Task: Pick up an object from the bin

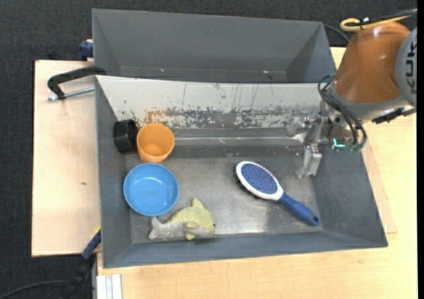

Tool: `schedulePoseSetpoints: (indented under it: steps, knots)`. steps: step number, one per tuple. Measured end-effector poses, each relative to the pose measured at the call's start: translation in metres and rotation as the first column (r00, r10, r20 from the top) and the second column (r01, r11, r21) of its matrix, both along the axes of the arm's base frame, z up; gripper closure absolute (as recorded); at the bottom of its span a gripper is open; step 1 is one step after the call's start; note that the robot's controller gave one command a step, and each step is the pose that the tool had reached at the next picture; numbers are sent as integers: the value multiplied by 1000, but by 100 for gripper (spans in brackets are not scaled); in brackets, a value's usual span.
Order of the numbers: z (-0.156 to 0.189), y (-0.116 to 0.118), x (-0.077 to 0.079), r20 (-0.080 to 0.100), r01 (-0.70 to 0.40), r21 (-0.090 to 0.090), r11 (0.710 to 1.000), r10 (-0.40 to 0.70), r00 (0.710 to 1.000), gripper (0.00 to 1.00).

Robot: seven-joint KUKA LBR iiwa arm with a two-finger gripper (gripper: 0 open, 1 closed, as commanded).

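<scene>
Blue hairbrush lies toward the bin's right wall, the jaws just beside it, open or closed I cannot tell.

The grey metal bin was viewed from above, tilted toward its far wall; it was framed whole, with the arm seen at the right.

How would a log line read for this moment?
gripper | at bin right side | nearest: blue hairbrush | nothing picked yet
</scene>
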State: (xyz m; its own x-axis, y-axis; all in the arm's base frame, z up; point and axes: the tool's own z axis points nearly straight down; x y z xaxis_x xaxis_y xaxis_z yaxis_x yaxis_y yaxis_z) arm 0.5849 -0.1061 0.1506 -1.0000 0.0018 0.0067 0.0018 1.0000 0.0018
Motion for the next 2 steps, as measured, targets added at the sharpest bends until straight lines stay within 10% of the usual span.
schedulePoseSetpoints:
  steps: [1,2]
  knots:
    - [-75,56,-63,-5,60,3,998,-60,998,0]
    - [-70,52,-59,7,62,-1,998,-62,998,100]
